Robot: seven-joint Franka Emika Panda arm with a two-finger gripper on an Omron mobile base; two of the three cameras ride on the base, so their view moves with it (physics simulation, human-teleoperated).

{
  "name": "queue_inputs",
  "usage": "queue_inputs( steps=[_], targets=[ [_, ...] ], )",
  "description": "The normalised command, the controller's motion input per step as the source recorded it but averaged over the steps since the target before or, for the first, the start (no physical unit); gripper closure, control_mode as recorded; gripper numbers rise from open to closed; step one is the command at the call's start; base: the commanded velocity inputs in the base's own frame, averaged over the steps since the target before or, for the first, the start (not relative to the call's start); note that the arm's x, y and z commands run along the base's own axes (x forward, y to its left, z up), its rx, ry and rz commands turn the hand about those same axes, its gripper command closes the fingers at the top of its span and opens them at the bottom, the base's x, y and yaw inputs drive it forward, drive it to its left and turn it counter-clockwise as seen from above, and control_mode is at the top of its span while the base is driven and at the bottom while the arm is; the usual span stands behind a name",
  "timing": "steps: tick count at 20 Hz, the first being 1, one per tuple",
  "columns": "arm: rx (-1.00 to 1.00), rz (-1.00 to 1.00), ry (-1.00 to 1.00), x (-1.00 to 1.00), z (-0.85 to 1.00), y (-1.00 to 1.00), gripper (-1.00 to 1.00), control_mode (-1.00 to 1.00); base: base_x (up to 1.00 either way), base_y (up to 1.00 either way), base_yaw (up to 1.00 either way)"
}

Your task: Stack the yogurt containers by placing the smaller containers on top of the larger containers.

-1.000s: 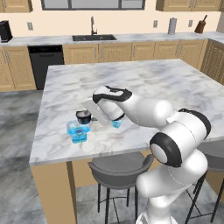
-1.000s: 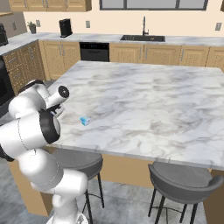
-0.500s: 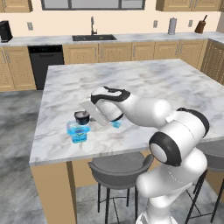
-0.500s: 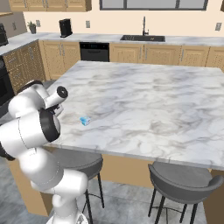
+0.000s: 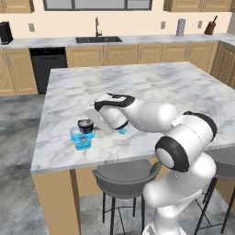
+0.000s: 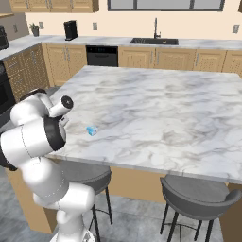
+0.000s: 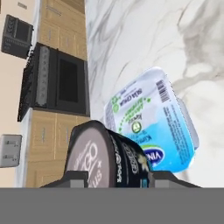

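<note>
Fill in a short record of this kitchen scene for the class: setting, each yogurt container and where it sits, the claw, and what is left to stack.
setting: marble island counter, stools below
large tub: squarish blue tub, near the counter's front left
dark cup: black round cup, between the claw fingers, right by the tub
tiny cup: light-blue cup, alone on the marble
left to stack: both small cups, as far as shown

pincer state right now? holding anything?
Pincer: closed on the black cup, fingertips either side of it, with the cup close by the big blue tub.
</note>
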Motion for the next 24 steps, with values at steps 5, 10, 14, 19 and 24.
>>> queue_inputs(
  steps=[5,10,14,19,24],
  targets=[
    [0.0,0.0,0.0,0.01,-0.16,0.0,1.0,-1.0,0.0,0.0,0.0],
    [0.0,0.0,0.0,0.11,-0.1,0.05,1.0,-1.0,0.0,0.0,0.0],
    [0.0,0.0,0.0,0.18,-0.05,0.12,1.0,-1.0,0.0,0.0,0.0],
    [0.0,0.0,0.0,0.13,-0.05,0.1,1.0,-1.0,0.0,0.0,0.0],
    [0.0,0.0,0.0,0.02,-0.07,0.01,1.0,-1.0,0.0,0.0,0.0]
  ],
)
